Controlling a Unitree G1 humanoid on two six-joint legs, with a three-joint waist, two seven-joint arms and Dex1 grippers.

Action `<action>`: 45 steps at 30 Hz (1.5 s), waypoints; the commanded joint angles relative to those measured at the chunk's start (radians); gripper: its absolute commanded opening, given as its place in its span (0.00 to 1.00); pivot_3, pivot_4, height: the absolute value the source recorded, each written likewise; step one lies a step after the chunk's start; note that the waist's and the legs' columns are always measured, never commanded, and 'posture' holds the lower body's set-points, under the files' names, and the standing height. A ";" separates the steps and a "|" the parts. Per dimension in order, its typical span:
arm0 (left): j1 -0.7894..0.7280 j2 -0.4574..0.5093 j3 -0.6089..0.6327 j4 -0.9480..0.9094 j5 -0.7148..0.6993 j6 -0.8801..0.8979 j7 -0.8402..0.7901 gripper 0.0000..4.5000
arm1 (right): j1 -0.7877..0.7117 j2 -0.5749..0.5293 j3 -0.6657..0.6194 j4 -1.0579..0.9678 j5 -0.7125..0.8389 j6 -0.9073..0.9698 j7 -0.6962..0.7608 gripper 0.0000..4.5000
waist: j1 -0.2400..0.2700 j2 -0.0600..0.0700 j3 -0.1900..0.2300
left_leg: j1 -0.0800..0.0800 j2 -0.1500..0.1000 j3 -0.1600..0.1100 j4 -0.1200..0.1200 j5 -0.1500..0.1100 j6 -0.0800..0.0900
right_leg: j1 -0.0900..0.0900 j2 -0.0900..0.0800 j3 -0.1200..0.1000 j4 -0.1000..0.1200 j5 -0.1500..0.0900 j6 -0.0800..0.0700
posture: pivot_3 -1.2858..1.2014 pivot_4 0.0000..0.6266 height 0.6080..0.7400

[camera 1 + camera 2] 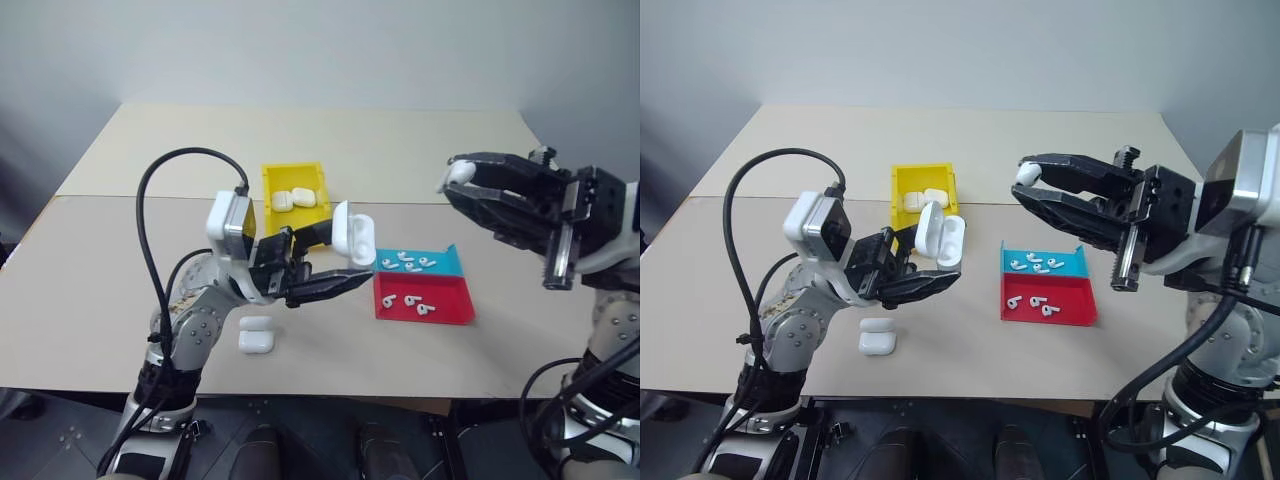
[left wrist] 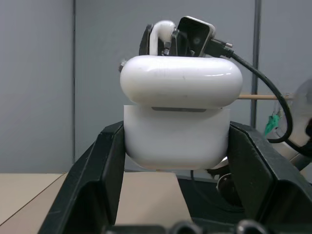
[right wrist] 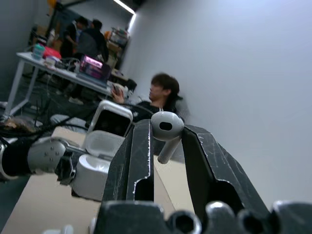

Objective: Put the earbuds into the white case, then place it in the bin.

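Above the beige tabletop (image 1: 120, 300), a glossy white hinged case (image 1: 355, 238), lid open, is being clenched in the left gripper's fingers (image 1: 335, 262); a tiny white stemmed earbud (image 1: 1026, 173) is being pinched by the right gripper (image 1: 1030, 185). Seating that earbud is judged next, calling for careful alignment.

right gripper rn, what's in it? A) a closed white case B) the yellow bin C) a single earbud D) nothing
C: the right gripper pinches one earbud between its fingertips, raised above the table and facing the open white case held by the left gripper.
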 commanded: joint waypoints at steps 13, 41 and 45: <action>0.029 -0.031 -0.006 -0.030 0.051 -0.058 -0.074 0.62 | -0.055 0.028 0.236 0.120 -0.031 -0.157 0.092 0.21 | 0.002 0.000 0.000 | 0.000 0.000 0.000 0.000 0.000 0.000 | 0.000 0.000 0.000 0.000 0.000 0.000 | 0.52 0.24 1.00; 0.030 -0.053 -0.003 -0.021 0.092 -0.091 -0.081 0.62 | 0.007 -0.028 0.315 0.120 -0.121 -0.191 0.099 0.21 | 0.002 0.000 0.000 | 0.000 0.000 0.000 0.000 0.000 0.000 | 0.000 0.000 0.000 0.000 0.000 0.000 | 0.52 0.24 1.00; 0.030 -0.058 -0.005 -0.022 0.098 -0.093 -0.075 0.62 | 0.014 -0.032 0.317 0.117 -0.124 -0.197 0.098 0.21 | 0.003 0.000 0.000 | 0.000 0.000 0.000 0.000 0.000 0.000 | 0.000 0.000 0.000 0.000 0.000 0.000 | 0.52 0.24 1.00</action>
